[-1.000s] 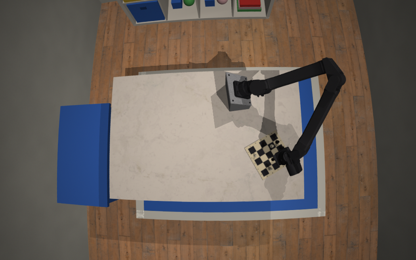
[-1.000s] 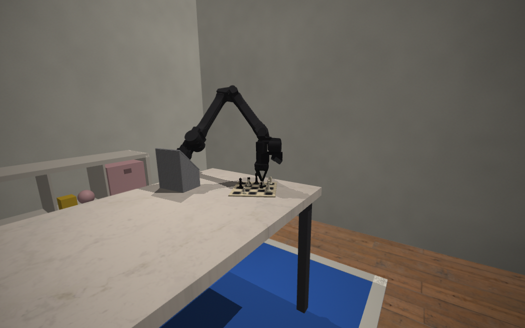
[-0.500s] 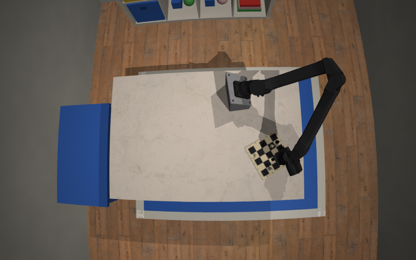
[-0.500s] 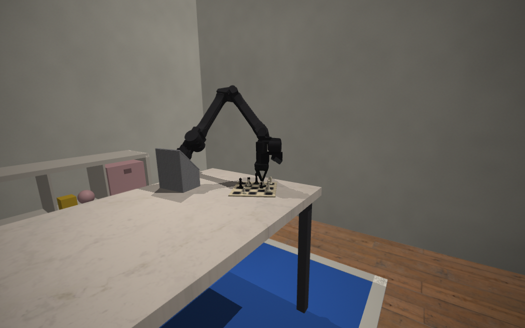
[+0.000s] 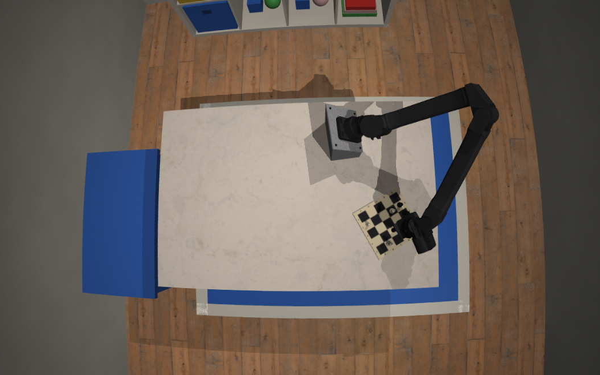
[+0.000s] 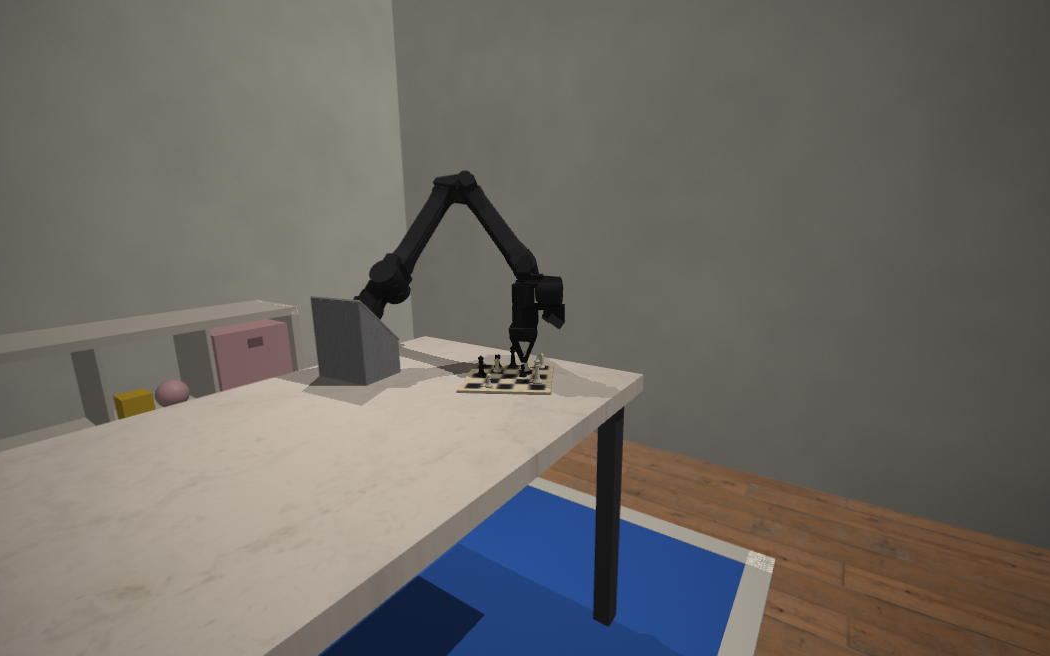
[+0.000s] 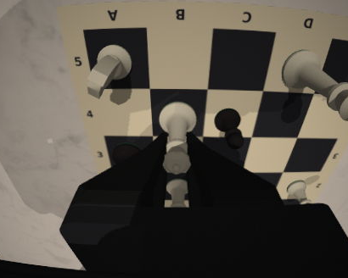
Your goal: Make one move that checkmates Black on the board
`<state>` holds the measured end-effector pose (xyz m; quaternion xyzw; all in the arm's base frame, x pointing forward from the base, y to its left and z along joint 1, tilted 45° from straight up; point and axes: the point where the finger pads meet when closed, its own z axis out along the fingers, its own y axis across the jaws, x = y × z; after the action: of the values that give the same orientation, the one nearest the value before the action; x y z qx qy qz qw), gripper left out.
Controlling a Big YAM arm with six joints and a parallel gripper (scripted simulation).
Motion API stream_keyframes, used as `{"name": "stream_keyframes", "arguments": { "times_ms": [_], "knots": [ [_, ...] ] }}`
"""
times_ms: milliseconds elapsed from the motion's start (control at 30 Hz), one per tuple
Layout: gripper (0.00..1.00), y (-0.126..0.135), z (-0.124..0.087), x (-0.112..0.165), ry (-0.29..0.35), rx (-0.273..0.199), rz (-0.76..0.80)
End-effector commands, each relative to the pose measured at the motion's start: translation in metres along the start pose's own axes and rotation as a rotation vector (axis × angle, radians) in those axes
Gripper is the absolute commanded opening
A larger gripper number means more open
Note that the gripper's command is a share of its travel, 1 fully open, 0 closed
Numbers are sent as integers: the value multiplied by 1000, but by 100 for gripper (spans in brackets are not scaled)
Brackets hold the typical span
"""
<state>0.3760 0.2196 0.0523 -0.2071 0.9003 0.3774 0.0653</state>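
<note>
Closed tight on a white piece (image 7: 176, 124), the hand (image 7: 176, 170) points straight down over the board (image 7: 74, 30), gripping it low on the stem, its base standing on the B4 square. Just beyond sits a black pawn (image 7: 228, 121) on C4, and farther off white pieces stand on A5 (image 7: 108, 68) and D5 (image 7: 313, 75), all near the surface's (image 6: 284, 456) corner.

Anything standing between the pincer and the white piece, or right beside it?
Nothing between: the pincer is shut on the white piece. A black pawn stands on the neighbouring C-file square.
</note>
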Motion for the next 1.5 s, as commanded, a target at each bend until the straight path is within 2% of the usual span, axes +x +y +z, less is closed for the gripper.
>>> {"name": "stream_keyframes", "arguments": {
  "times_ms": [0,1467],
  "knots": [
    [0,-7,-2,-8,-13,5,-6],
    [0,-10,-4,-11,-18,7,0]
  ]
}}
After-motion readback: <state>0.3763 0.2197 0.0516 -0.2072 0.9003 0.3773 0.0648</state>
